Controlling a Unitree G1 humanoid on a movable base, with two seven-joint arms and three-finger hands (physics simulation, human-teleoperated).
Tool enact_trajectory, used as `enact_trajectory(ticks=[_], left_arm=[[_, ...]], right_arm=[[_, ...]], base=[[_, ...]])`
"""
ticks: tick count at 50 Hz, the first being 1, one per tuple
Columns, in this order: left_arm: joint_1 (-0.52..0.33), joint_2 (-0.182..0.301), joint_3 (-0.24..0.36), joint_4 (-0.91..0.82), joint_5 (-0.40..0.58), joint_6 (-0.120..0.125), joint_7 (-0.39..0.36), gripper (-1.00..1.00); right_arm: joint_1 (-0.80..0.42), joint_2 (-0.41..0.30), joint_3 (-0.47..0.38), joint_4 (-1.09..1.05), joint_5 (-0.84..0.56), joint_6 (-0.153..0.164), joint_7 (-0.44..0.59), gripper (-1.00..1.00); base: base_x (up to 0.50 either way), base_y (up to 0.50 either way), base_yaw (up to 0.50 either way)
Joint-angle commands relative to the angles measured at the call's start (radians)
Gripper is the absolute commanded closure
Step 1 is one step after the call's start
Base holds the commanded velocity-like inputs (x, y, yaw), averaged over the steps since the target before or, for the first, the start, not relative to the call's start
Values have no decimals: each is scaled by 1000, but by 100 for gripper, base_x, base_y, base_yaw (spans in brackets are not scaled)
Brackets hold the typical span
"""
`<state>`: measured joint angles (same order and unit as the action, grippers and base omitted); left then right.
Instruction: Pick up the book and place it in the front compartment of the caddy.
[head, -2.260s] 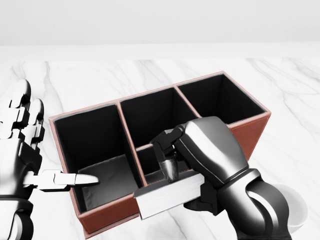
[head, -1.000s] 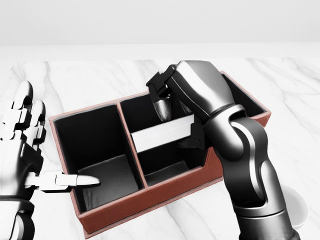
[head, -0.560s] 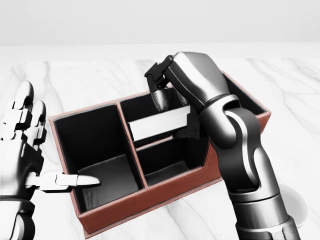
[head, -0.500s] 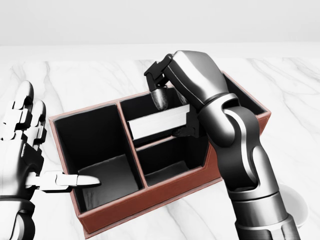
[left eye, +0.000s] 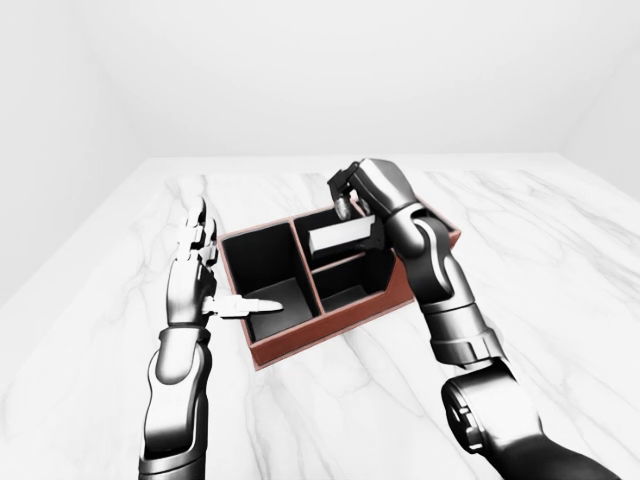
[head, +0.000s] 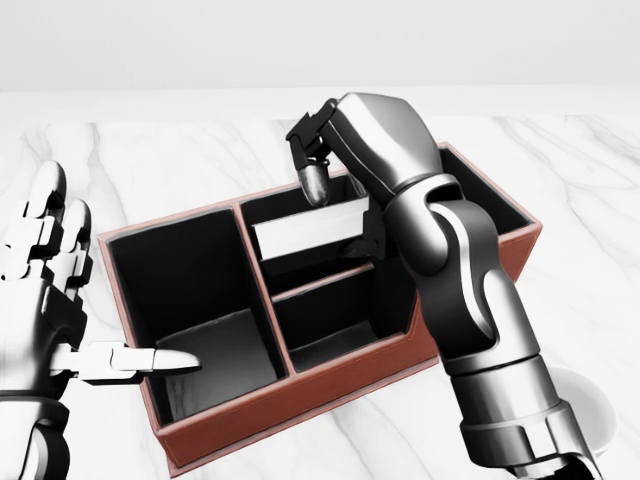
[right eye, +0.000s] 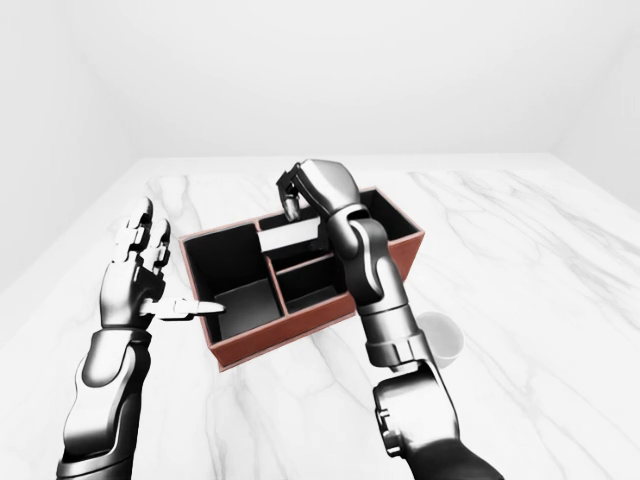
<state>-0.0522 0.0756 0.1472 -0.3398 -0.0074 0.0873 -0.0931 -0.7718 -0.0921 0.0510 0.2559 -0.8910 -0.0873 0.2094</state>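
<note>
The book (head: 308, 236) — a pale, slab-shaped volume with white page edges showing — is held in the right robot hand (head: 345, 195), whose dark metallic fingers close round its right end. It hangs level over the middle section of the rust-red rectangular caddy with black lining (head: 330, 380), above the farther of the two small cells there, which a low divider splits. The caddy sits on a white marble tabletop (head: 180, 150).

The left robot hand (head: 60, 300) holds nothing: its fingers are spread and upright at the head view's left edge, with the thumb pointing over the caddy's left wall.

By my judgement the carry is done and the placing step is in hand. Which cell counts as the front one I cannot say for sure; if it is the nearer small cell, the next move calls for drawing the book toward the view's bottom, past the divider, lowering it in, then releasing.

Counted: one book, one caddy with four visible cells, two robot hands, and one white round bowl (right eye: 440, 338) — on the tabletop just beside the caddy's right end.
</note>
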Motion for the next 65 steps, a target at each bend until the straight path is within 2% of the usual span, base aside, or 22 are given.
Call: enact_trajectory(ticks=[1, 65], left_arm=[[-1, 0, 0, -2, -1, 0, 1, -100], [-8, 4, 6, 0, -4, 0, 6, -100]], right_arm=[[-64, -5, -13, 109, 4, 0, -84, 100], [-219, 12, 10, 490, -36, 0, -281, 100]], base=[[0, 0, 0], [0, 0, 0]])
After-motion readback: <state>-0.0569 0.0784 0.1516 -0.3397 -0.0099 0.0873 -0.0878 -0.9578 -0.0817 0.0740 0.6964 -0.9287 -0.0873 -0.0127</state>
